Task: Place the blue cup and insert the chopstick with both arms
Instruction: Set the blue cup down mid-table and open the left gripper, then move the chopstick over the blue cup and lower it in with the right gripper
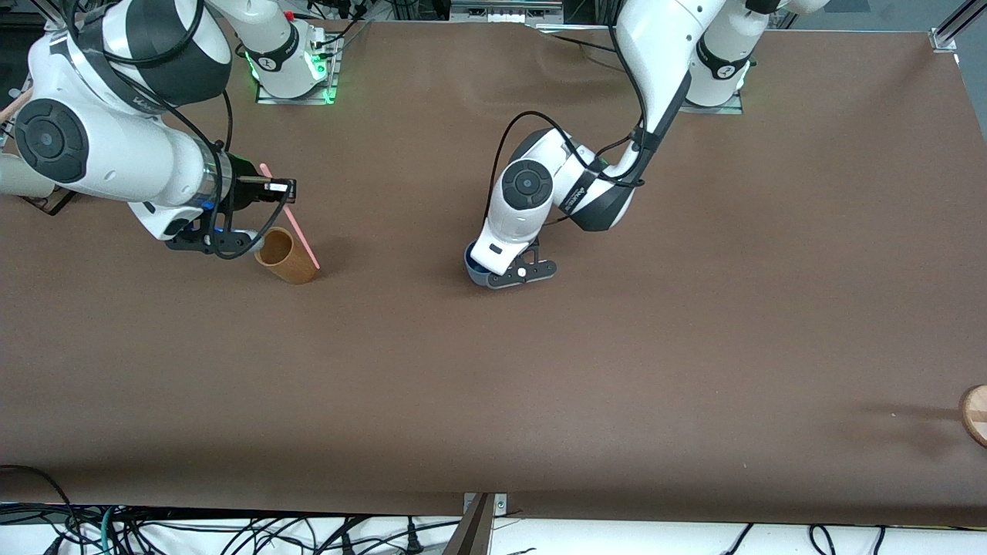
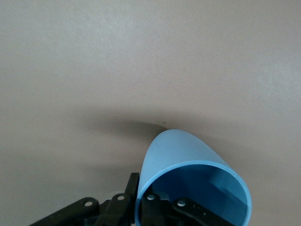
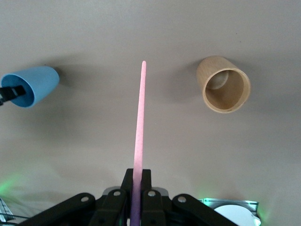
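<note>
My left gripper [image 1: 486, 271] is low over the middle of the table, shut on the wall of the light-blue cup [image 1: 471, 266]. In the left wrist view the blue cup [image 2: 188, 160] is tilted, with one finger [image 2: 133, 187] outside its rim and the other inside. I cannot tell if the cup touches the table. My right gripper [image 1: 281, 187] is toward the right arm's end, shut on the pink chopstick [image 1: 297, 229], which slants down beside the tan wooden cup [image 1: 285, 258]. In the right wrist view the chopstick [image 3: 139, 122] sticks out from the gripper [image 3: 137, 181], between the blue cup [image 3: 30, 85] and the tan cup [image 3: 225, 84].
The tan wooden cup stands upright, mouth up. A round wooden object [image 1: 975, 415] sits at the table's edge at the left arm's end. A white object [image 1: 17, 177] sits beside the right arm. The table is covered in brown cloth [image 1: 617, 370].
</note>
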`<state>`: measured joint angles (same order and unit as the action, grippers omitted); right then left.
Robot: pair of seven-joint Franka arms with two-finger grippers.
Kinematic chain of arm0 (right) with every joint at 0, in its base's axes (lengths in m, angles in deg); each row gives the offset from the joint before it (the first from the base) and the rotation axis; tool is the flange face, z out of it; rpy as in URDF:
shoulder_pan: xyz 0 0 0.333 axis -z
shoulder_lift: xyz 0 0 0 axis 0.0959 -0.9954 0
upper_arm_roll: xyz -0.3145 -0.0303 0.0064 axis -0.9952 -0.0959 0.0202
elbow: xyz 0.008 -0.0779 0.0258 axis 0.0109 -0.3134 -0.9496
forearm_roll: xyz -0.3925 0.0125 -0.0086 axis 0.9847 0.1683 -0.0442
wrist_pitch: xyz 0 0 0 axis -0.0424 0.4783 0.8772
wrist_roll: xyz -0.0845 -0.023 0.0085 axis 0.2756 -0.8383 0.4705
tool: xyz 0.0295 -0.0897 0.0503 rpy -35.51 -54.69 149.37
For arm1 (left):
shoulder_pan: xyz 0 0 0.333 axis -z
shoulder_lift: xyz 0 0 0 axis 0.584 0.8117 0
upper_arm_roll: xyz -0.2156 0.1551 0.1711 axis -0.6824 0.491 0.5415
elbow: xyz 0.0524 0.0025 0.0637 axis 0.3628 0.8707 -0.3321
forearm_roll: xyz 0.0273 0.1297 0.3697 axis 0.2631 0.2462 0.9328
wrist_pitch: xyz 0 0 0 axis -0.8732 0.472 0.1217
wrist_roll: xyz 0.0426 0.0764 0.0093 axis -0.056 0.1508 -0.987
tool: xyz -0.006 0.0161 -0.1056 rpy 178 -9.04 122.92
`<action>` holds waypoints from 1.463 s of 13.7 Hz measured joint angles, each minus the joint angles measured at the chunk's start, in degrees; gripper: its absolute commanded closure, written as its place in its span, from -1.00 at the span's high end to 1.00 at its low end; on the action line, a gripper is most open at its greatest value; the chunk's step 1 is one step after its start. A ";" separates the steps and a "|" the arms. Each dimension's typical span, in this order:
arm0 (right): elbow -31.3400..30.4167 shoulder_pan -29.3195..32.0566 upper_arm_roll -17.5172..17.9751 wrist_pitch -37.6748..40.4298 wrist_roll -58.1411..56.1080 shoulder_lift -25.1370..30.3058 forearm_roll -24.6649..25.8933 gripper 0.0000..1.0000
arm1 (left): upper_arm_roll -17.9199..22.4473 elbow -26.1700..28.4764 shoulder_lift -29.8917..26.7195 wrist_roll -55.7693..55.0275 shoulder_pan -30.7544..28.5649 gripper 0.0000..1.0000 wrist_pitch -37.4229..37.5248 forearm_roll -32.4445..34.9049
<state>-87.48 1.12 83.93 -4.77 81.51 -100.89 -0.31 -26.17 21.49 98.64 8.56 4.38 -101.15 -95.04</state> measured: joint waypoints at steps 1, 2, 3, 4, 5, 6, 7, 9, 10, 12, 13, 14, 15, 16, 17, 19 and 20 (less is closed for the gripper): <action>0.10 -0.47 0.01 -0.74 1.07 -0.35 0.00 -1.00 | 0.01 -0.04 0.40 -0.24 0.04 -1.00 -0.63 0.00; 0.12 -1.01 0.02 -1.47 2.18 -0.64 -0.06 -1.00 | 0.03 -0.04 0.78 -0.41 0.04 -1.00 -1.40 0.00; 0.14 -1.45 0.08 -2.04 2.99 -0.86 -0.46 -1.00 | 0.03 -0.04 1.10 -0.65 0.08 -0.18 -2.20 0.00; 0.14 -1.81 0.15 -2.58 3.92 -1.03 -1.26 -1.00 | 0.03 -0.11 1.21 -0.86 0.13 0.99 -2.54 0.00; 0.15 -1.95 0.29 -3.06 4.85 -1.14 -2.00 -1.00 | 0.06 -0.23 1.22 -1.01 0.15 1.00 -2.89 0.00; 0.15 -1.99 0.35 -3.39 5.55 -1.25 -2.43 -1.00 | 0.19 -0.60 1.20 -1.06 0.15 1.00 -3.14 0.00; 0.16 -1.99 0.38 -3.46 6.16 -1.36 -2.59 -1.00 | 0.44 -1.27 1.11 -1.07 0.12 1.00 -3.13 0.00; 0.26 -2.00 0.74 -3.56 7.52 -1.66 -3.30 -1.00 | 0.92 -2.78 -0.06 -0.58 -0.96 1.00 -1.18 0.00; 0.34 -2.06 1.15 -3.63 8.66 -1.81 -3.90 -1.00 | 1.08 -3.90 -1.12 0.77 -1.97 1.00 1.73 0.00; 1.20 -3.12 1.80 -4.06 11.82 -2.51 -5.22 -1.00 | 1.34 -6.71 -3.94 4.54 -4.96 1.00 9.78 0.00; 2.76 -4.32 1.89 -4.36 14.04 -3.48 -5.83 -1.00 | 1.39 -7.87 -5.74 6.57 -6.93 1.00 13.69 0.00; 4.99 -5.85 1.93 -4.56 16.61 -4.99 -6.40 -1.00 | 1.45 -8.62 -7.67 9.13 -9.04 1.00 17.11 0.00; 7.43 -7.58 1.94 -4.74 19.62 -6.85 -6.75 -1.00 | 1.51 -8.89 -9.67 12.94 -11.35 1.00 20.18 0.00; 9.55 -9.33 1.95 -5.61 22.89 -8.84 -7.03 -1.00 | 1.57 -8.94 -11.50 17.47 -13.88 1.00 23.21 0.00; 11.02 -10.95 1.97 -7.79 26.01 -10.69 -7.47 -1.00 | 1.63 -8.97 -13.12 21.32 -16.48 1.00 26.29 0.00; 12.54 -14.29 2.02 -14.53 31.92 -14.27 -8.22 -1.00 | 1.75 -9.05 -16.62 25.13 -22.02 1.00 32.64 0.00; 13.00 -15.84 2.03 -17.06 34.62 -15.87 -8.29 -1.00 | 1.76 -9.08 -18.63 25.87 -24.74 1.00 35.88 0.00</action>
<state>-74.47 -14.71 85.95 -21.83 116.13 -116.76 -8.60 -24.41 12.41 80.02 34.44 -20.36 -65.28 -95.04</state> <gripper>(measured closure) 0.912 0.000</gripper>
